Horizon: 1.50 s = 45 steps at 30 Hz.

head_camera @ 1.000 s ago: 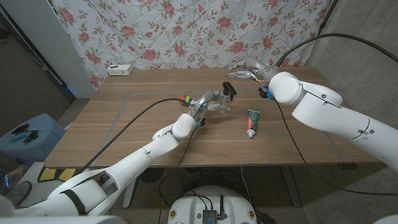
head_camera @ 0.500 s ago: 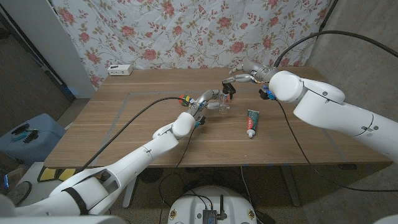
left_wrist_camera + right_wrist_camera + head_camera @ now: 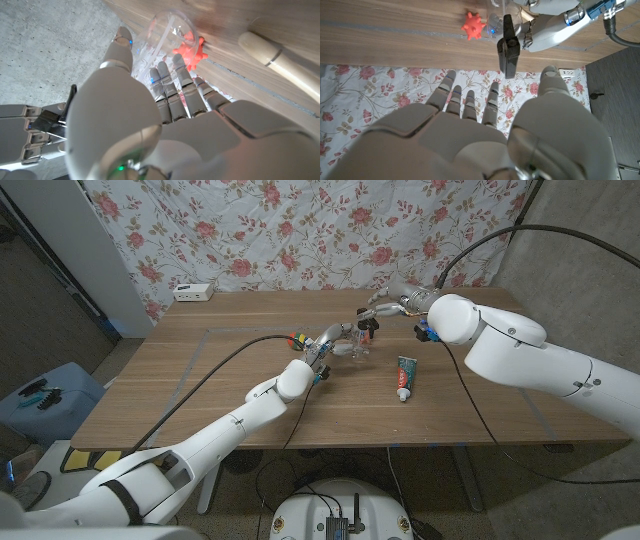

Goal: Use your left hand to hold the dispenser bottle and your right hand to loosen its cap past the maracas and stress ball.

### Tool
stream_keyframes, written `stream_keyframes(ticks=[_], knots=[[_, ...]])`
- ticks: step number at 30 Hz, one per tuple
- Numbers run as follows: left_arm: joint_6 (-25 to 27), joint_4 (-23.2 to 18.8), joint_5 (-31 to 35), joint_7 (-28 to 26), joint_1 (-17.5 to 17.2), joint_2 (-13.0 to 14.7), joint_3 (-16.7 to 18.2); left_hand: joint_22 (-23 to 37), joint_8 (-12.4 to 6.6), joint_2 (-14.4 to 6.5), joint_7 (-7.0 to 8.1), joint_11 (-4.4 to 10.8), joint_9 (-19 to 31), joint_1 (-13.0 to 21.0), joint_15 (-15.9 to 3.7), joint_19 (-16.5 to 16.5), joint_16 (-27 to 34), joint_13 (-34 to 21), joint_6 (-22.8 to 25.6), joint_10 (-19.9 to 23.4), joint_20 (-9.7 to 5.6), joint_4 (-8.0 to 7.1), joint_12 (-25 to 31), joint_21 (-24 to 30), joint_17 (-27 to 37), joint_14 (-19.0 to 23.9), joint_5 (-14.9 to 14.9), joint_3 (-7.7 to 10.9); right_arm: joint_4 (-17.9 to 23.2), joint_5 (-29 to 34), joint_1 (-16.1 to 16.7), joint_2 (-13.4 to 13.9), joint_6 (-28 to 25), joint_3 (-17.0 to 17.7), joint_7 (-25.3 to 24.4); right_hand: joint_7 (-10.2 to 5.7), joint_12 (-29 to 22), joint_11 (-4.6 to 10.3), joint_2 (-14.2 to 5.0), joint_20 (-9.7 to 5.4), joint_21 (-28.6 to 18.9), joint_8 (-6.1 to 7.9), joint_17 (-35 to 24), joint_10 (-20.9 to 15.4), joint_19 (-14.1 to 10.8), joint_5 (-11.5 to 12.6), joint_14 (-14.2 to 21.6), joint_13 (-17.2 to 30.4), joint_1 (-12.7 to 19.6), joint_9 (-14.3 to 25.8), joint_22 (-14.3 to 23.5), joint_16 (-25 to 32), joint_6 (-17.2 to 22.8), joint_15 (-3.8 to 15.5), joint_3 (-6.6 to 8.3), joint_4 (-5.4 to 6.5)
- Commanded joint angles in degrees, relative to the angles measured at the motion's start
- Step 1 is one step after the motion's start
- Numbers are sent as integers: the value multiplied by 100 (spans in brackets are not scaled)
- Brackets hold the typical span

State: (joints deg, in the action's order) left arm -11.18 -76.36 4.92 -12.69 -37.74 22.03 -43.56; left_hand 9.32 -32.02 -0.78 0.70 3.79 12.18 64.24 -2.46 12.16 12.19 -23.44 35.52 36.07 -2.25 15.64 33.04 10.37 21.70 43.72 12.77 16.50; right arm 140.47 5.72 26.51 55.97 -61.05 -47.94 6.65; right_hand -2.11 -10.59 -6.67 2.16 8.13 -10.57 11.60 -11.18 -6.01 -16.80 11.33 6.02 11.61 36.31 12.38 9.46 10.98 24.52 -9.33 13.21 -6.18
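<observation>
Head view, from the robot's left to its right. A white power strip (image 3: 193, 292) lies at the far left edge of the wooden table (image 3: 200, 395), against the flowered cloth (image 3: 300, 230). A multicoloured ball (image 3: 295, 338) sits on the table just beside the left forearm. The left hand (image 3: 335, 340) grasps the clear dispenser bottle (image 3: 360, 345), which stands upright near the middle of the table toward its far side. In the left wrist view the fingers (image 3: 175, 90) wrap round the clear bottle (image 3: 162, 37), with the thumb on its other side; an orange spiked stress ball (image 3: 189, 50) lies on the table just beyond the bottle, and a pale wooden handle (image 3: 272, 57) lies near it.

The black pump cap (image 3: 368, 323) tops the bottle. The right hand (image 3: 385, 300) hovers just behind and above the cap, fingers spread and holding nothing. In the right wrist view the fingertips (image 3: 470, 95) stand apart from the black cap (image 3: 509, 47), not touching it, with the stress ball (image 3: 472, 25) beside the bottle.

A toothpaste tube (image 3: 405, 375) lies flat on the table to the right of the bottle, well apart from both hands.
</observation>
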Motion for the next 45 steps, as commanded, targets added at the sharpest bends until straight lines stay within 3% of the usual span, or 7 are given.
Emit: stream_keyframes(ticks=[1, 13, 29, 45], knots=[[-33, 63, -15, 32, 53, -7, -6, 14, -38, -640, 156, 342, 20, -592, -635, 41, 44, -918, 404, 373, -302, -675, 53, 15, 31, 269, 27, 700, -64, 353, -415, -108, -351, -541, 185, 21, -27, -10, 10, 27, -31, 75, -16, 36, -66, 39, 14, 11, 122, 27, 18, 37, 109, -44, 45, -84], [-67, 124, -25, 48, 93, -28, -12, 14, -37, -636, 162, 342, 20, -595, -626, 43, 46, -921, 402, 368, -302, -672, 55, 15, 30, 279, 28, 708, -110, 584, -612, -204, -632, -882, 164, -71, -66, -7, 16, 13, -42, 297, -10, 1, -133, 56, 82, 12, 458, 100, 17, 68, 492, -25, 206, -288], [-97, 194, -65, 76, 103, -55, -23, 14, -36, -640, 159, 343, 19, -605, -615, 40, 45, -918, 402, 361, -292, -675, 50, 13, 37, 268, 29, 715, -231, 650, -783, -299, -774, -1119, 84, -224, -108, -10, -40, -17, -45, 492, -11, -116, -188, 61, 143, 12, 740, 166, 18, 86, 849, 29, 372, -361], [-117, 248, -86, 108, 130, -78, -39, 14, -34, -639, 166, 344, 19, -612, -620, 41, 45, -913, 398, 365, -287, -675, 49, 14, 40, 267, 30, 724, -344, 567, -739, -302, -535, -1036, 43, -363, -116, 14, -173, -69, -42, 606, -17, -182, -225, 73, 224, 11, 1079, 220, 17, 110, 1018, 116, 586, -402]])
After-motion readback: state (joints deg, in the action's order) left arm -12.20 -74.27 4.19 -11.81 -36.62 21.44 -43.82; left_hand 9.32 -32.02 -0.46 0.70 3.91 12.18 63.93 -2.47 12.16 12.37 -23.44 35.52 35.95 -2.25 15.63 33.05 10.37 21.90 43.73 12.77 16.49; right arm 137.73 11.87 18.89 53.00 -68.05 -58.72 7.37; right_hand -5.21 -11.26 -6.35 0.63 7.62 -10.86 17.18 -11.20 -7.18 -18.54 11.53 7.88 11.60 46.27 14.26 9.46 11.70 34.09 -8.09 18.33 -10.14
